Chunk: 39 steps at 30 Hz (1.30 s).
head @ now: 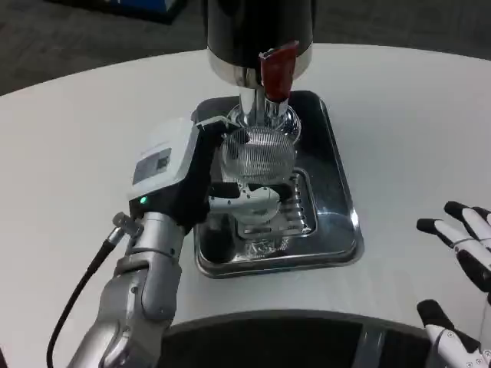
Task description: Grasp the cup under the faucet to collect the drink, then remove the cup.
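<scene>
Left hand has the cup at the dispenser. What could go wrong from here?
1. The cup is clear and ribbed, gripped from the side by the left hand; it might slip or tilt once liquid adds weight.
2. It sits close to the red lever and the spout; lifting straight up could knock them.
3. If it is off-centre under the spout, drink would miss into the steel tray.
</scene>
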### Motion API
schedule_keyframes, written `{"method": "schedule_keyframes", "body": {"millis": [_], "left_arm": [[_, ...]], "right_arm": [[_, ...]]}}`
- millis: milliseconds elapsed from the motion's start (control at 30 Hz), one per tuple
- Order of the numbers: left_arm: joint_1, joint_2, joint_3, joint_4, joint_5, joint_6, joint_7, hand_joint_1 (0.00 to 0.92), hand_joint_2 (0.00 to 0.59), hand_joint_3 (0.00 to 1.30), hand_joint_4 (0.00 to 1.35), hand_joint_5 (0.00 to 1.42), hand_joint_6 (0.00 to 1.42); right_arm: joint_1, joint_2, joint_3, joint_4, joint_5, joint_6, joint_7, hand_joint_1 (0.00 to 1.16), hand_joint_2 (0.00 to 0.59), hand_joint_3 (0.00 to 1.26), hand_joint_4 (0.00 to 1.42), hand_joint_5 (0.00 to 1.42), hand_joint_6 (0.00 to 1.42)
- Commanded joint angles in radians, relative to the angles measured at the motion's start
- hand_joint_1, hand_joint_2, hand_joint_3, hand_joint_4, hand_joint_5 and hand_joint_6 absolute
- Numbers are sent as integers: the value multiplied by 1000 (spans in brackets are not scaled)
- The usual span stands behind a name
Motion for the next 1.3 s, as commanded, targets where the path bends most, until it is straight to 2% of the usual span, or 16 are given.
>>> {"method": "schedule_keyframes", "body": {"millis": [33, 167, 300, 367, 467, 967, 1300], "left_arm": [[9, 17, -13, 0, 21, 23, 1, 527, 1, 670, 693, 978, 1373], [7, 28, -15, -7, 25, 37, -14, 434, 29, 619, 596, 906, 1333], [10, 34, -15, -19, 31, 42, -8, 288, 63, 526, 483, 783, 1267], [13, 35, -16, -28, 38, 47, 1, 246, 63, 446, 411, 706, 1186], [13, 33, -14, -36, 39, 54, 5, 218, 65, 377, 346, 637, 1147], [-4, 39, -14, -20, -8, 15, -38, 194, 76, 308, 315, 627, 1127], [0, 50, -18, -17, -39, -43, -65, 199, 83, 317, 384, 694, 1155]], "right_arm": [[-2, -1, -2, 11, 13, -13, -10, 330, 478, 132, 0, 0, 14], [-14, 2, 11, 15, 7, -11, -9, 330, 478, 137, 0, 0, 15], [-24, 3, 20, 20, 4, -6, -7, 330, 478, 141, 0, 0, 15], [-29, 2, 24, 23, 3, -4, -7, 330, 478, 142, 0, 0, 15], [-35, 2, 26, 27, 2, -2, -6, 330, 478, 148, 0, 0, 15], [-57, -3, 29, 46, 7, 2, -2, 330, 478, 169, 1, 0, 17], [-74, -7, 31, 54, 6, 7, 2, 338, 472, 174, 1, 0, 18]]}}
